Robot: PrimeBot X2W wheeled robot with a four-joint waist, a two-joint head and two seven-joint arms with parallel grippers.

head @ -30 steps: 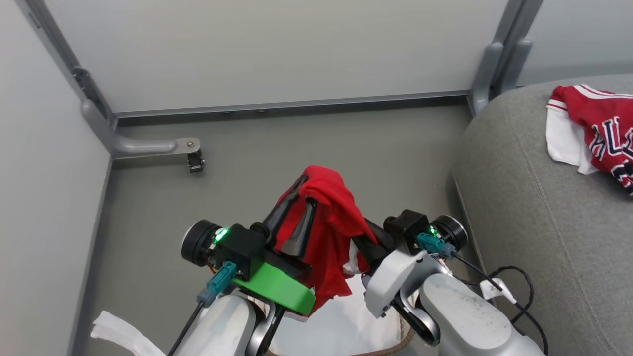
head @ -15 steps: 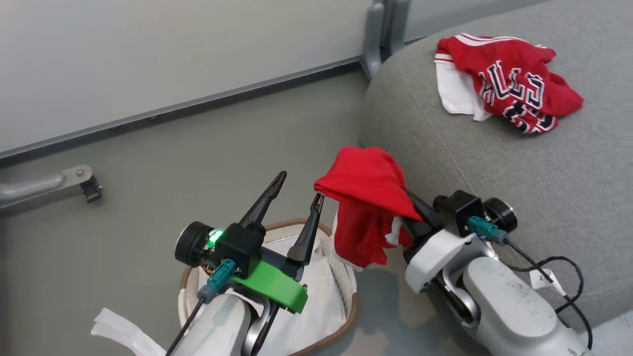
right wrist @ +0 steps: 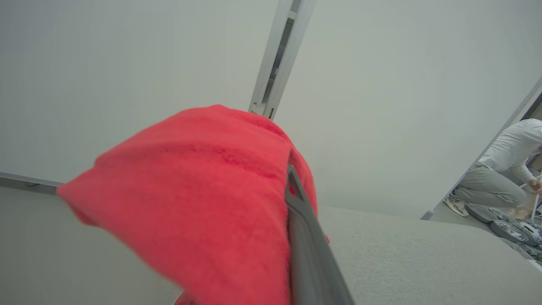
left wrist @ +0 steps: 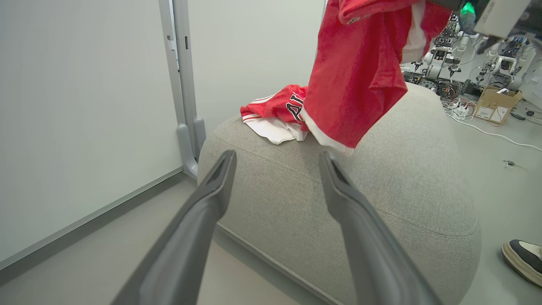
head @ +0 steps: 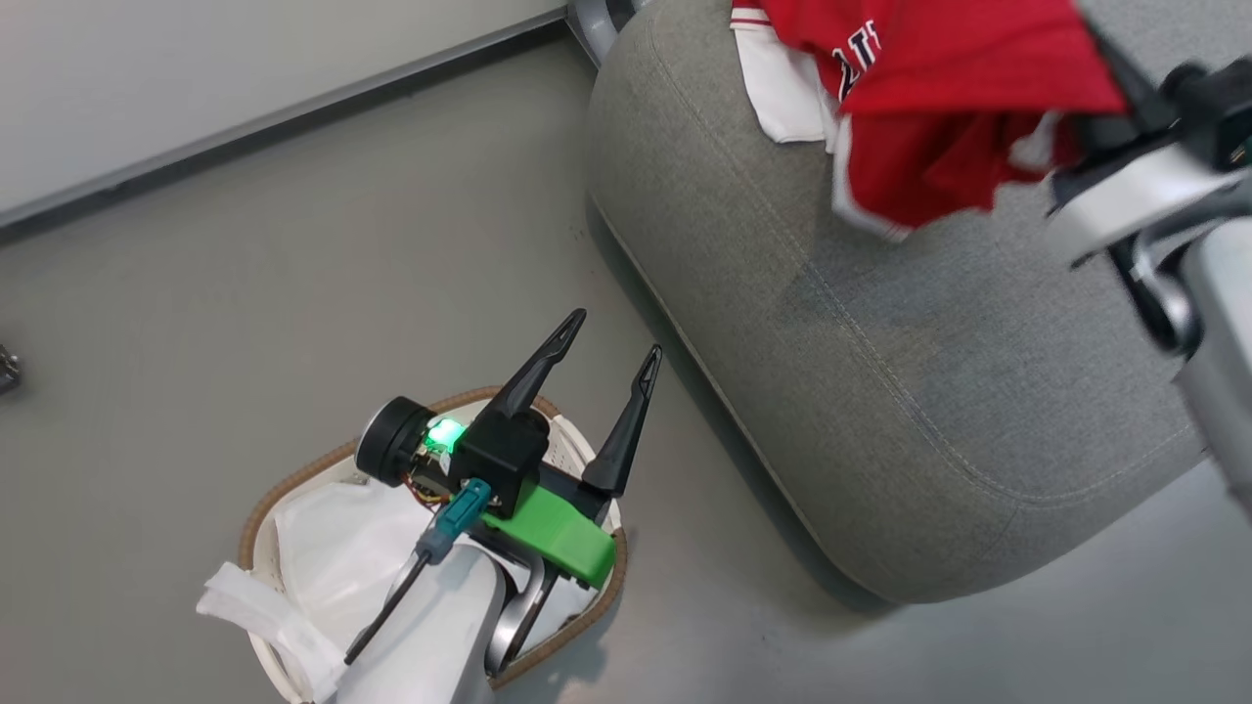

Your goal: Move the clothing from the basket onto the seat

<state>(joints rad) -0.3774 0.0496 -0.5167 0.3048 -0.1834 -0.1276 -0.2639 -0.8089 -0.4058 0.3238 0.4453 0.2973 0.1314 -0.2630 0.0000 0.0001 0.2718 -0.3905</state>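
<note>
Swung across: right gripper [head: 1115, 78] now carries the red, white-trimmed jersey [head: 939, 127] above the large grey upholstered seat [head: 880, 372], high so I clear the cushion. Fingers cloth-covered; they are shut on the jersey. Jersey hangs long axis vertical, hem toward seat. Left gripper [head: 616, 332], fingers apart, idles beside seat over oval white brown-rimmed basket [head: 333, 455].

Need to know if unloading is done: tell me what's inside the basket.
A white liner sheet lies inside the basket; the left arm covers its near right part, hiding anything beneath.
</note>
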